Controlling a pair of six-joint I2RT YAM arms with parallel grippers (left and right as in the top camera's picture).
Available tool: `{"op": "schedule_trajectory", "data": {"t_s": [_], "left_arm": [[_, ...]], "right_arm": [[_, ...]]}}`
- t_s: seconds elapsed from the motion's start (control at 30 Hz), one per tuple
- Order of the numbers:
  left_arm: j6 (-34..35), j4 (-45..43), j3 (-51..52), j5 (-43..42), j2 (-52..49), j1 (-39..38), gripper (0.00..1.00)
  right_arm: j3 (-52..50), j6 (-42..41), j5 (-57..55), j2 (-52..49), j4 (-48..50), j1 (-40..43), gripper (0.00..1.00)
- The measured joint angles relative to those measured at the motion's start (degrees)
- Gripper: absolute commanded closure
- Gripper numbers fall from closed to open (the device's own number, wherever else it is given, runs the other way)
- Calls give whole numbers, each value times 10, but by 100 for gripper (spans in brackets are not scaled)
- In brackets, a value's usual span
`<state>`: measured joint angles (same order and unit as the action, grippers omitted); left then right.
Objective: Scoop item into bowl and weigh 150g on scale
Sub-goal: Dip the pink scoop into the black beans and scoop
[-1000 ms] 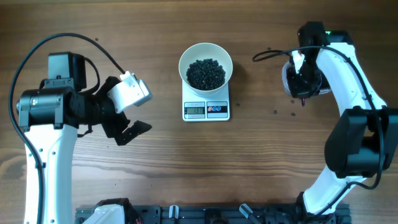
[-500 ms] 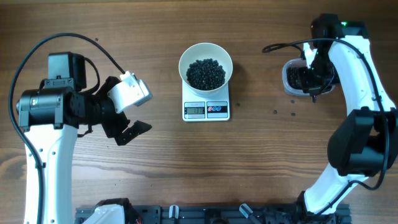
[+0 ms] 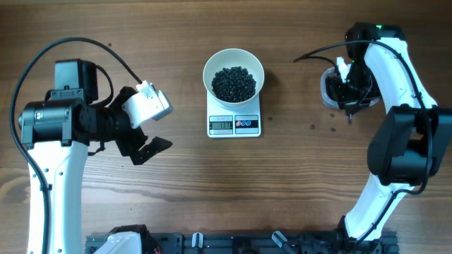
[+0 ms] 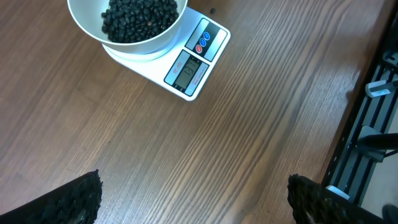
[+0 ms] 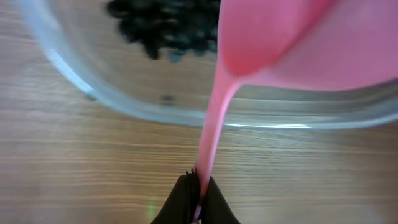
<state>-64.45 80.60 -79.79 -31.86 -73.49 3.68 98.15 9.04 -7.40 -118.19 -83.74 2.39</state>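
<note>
The white bowl (image 3: 212,67) stands on the white scale (image 3: 234,124) at the table's middle and holds a heap of the item, tiny black beads (image 3: 234,83). In the left wrist view the bowl (image 4: 84,31), its beads (image 4: 137,15) and the scale (image 4: 193,65) lie at the upper left. My left gripper (image 3: 145,141) hangs open and empty well left of the scale, its fingertips (image 4: 81,199) wide apart over bare wood. My right gripper (image 5: 200,183) is shut on the thin handle of a pink scoop (image 5: 298,43). The scoop's cup hangs over a clear tub (image 5: 155,106) holding more beads (image 5: 161,28).
The clear tub (image 3: 327,90) sits at the far right, mostly under the right arm. Two stray beads (image 3: 313,127) lie on the wood in front of it. A black rail (image 3: 233,243) runs along the table's near edge.
The right arm swung a little to the right over the tub and came back left, scoop still held. The left arm, bowl and scale have not moved.
</note>
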Motion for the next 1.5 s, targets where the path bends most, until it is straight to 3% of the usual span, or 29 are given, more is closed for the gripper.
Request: {"op": "schedule_trajectory", "data": {"t_s": [0.47,1.5], "left_arm": [[0,0,0,0,0,0,0],[0,0,0,0,0,0,0]], "right_arm": [[144,-19,47,-7,-84,-1,96],[59,-51,38,-9,-86,8,96]]}}
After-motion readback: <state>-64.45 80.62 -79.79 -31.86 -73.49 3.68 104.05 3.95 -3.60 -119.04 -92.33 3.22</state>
